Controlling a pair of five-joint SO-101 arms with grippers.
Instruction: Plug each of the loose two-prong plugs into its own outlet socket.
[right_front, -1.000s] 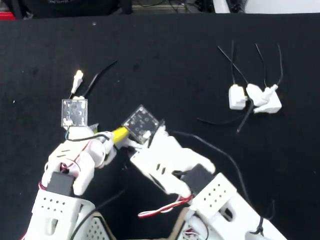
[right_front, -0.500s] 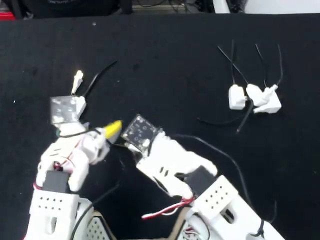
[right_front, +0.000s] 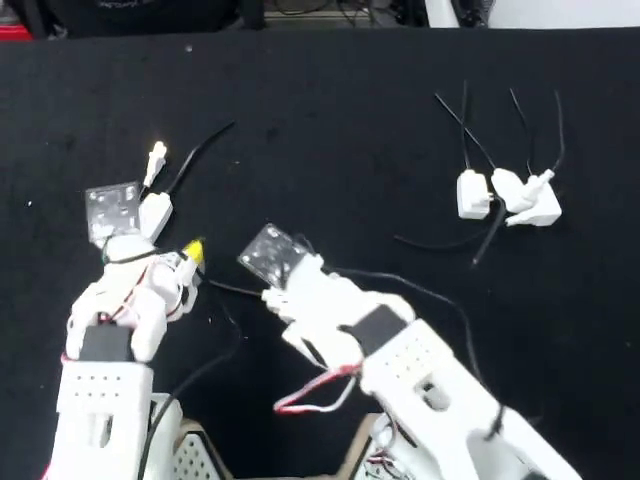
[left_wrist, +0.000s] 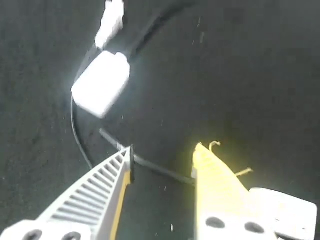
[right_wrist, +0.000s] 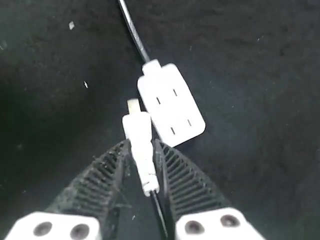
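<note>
My right gripper (right_wrist: 141, 145) is shut on a small white two-prong plug (right_wrist: 140, 142), whose prongs point away from the wrist. Its tip sits just beside a white outlet block (right_wrist: 172, 107) with several slot pairs, touching or nearly touching the block's edge. My left gripper (left_wrist: 162, 152) is open over bare cloth, and a thin black cable (left_wrist: 150, 167) crosses between its fingers. Ahead of it lie another white outlet block (left_wrist: 101, 83) and a loose white plug (left_wrist: 110, 22). From above, that block (right_front: 155, 213) and plug (right_front: 155, 157) lie beyond the left gripper (right_front: 185, 255).
A cluster of white outlet blocks and plugs (right_front: 510, 197) with black cables lies at the right of the black table (right_front: 330, 110). The two arms stand close together at the front. The right arm (right_front: 340, 310) covers the ground under it.
My left gripper has pulled away to the left from the right gripper and now sits nearer the left outlet block. The right arm has lowered slightly, still holding its plug.
</note>
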